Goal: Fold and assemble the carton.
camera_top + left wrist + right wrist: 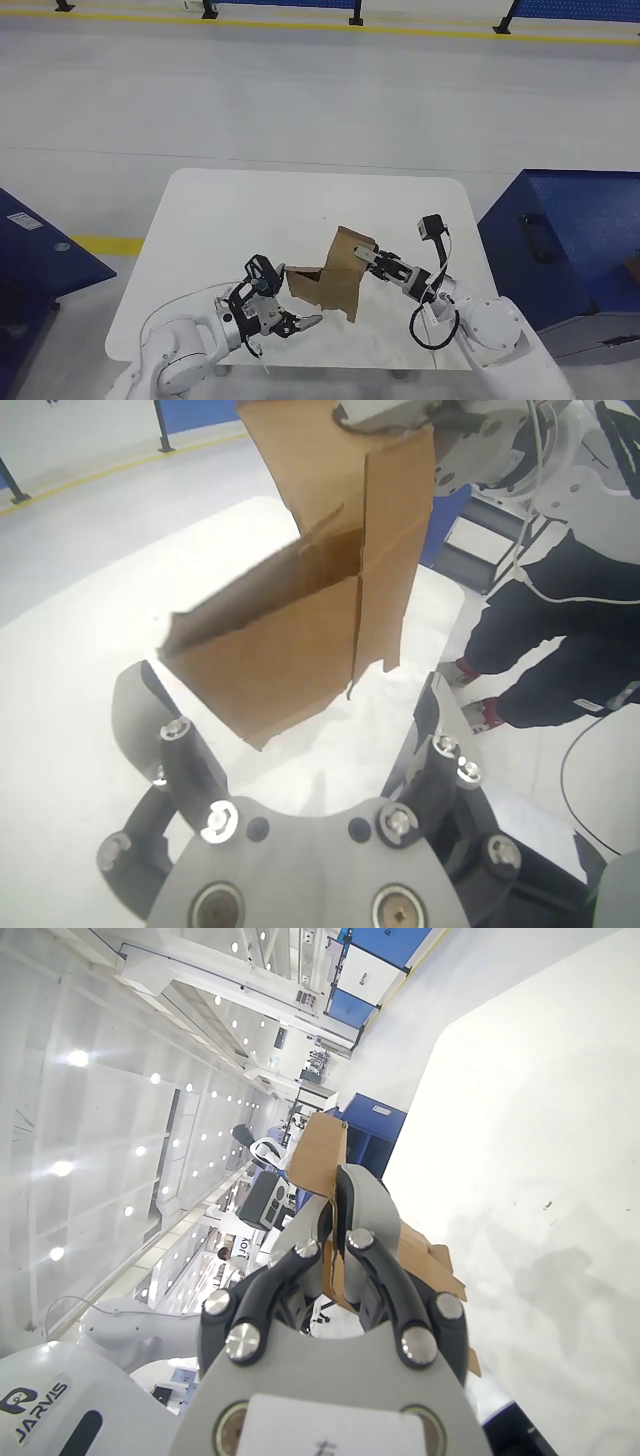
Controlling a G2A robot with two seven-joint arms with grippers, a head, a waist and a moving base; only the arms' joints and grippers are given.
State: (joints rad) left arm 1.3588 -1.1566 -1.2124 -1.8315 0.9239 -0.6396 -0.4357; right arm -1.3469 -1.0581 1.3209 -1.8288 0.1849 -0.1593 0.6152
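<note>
A brown cardboard carton [338, 275], partly unfolded with loose flaps, is held tilted above the white table [250, 215] near its front middle. My right gripper [362, 252] is shut on the carton's upper edge; in the right wrist view its fingers [350, 1198] pinch the cardboard panel [320, 1148]. My left gripper [295, 297] is open beside the carton's lower left flap. In the left wrist view the carton [310, 625] hangs just ahead of the spread fingers [145, 690], not touching them, and the right gripper [380, 415] clamps its top.
A blue bin [570, 250] stands off the table's right side and another blue container [40, 260] to the left. The table's front edge runs close under both arms. Bare white tabletop lies behind the carton.
</note>
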